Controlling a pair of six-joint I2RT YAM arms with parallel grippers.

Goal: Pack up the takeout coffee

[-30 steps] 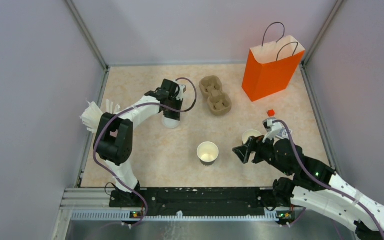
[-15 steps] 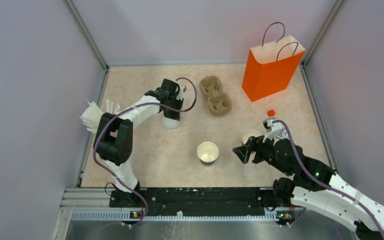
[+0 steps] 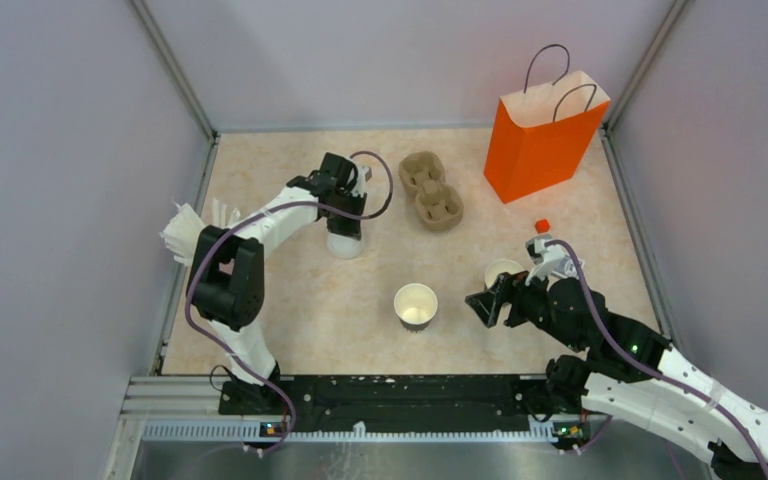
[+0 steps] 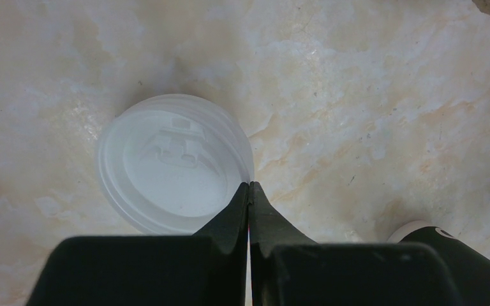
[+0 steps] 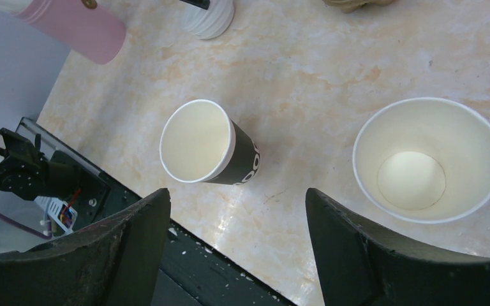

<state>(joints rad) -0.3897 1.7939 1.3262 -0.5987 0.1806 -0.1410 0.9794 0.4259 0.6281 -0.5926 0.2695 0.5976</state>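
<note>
An open paper cup with a dark wall and no lid stands mid-table; it also shows in the right wrist view. A second open cup stands to its right, and also shows in the right wrist view. My left gripper is at the far left-centre over a stack of white lids. In the left wrist view it is shut, its tips pinched on the right rim of the top white lid. My right gripper is open and empty just right of the middle cup, with both cups ahead of its jaws.
The orange paper bag stands at the back right. The brown pulp tray lies left of it. White paper items lie at the left edge. A small red-capped item sits behind the right cup.
My left gripper has risen slightly over the lid stack, showing more of the stack below it. The right arm and both cups have not moved.
</note>
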